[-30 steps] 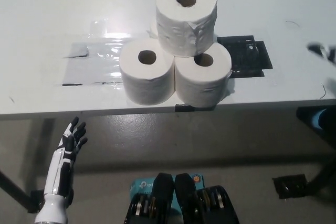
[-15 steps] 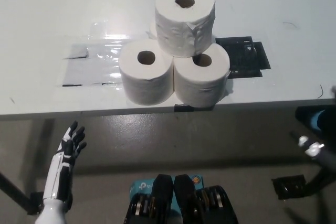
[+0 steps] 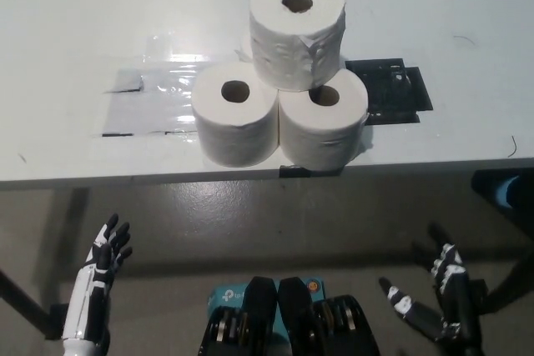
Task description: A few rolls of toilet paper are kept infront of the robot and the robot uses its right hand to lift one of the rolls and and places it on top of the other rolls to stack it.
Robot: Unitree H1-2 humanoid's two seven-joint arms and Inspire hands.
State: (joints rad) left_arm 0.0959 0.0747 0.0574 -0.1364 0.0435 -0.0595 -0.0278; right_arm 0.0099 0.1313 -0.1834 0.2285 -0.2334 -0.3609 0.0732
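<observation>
- Top roll sits upright upper centre of frame, resting across the two front rolls, hole facing up; looks like a third base roll hides behind it, only a sliver visible, can't confirm.
- Front left roll and front right roll stand side by side, touching, near the front edge of the table, centre of frame.
- Top roll leans slightly toward frame right over the right base roll, but it's seated, nothing touching it.
- What changed: a second ago my right hand was only a blur at the far right edge at table height; half a second ago it was dropping past the table edge at right. Now the right hand is at lower right, below table level, well apart from the stack.
- Right hand is released, fingers spread, nothing in it.
- Left hand rests lower left, below the table, fingers spread and empty; it has slid a bit lower in frame over the last second.
- Stack itself hasn't shifted across the three pictures beyond small camera drift.
- My read: placement is done, the arm retreat is the closing move, task looks complete.
- Risk I'd flag: top roll's slight lean, a table bump could tip it.
- Clear tape patch left of the rolls, black mat right of them, both flat on the table.
</observation>
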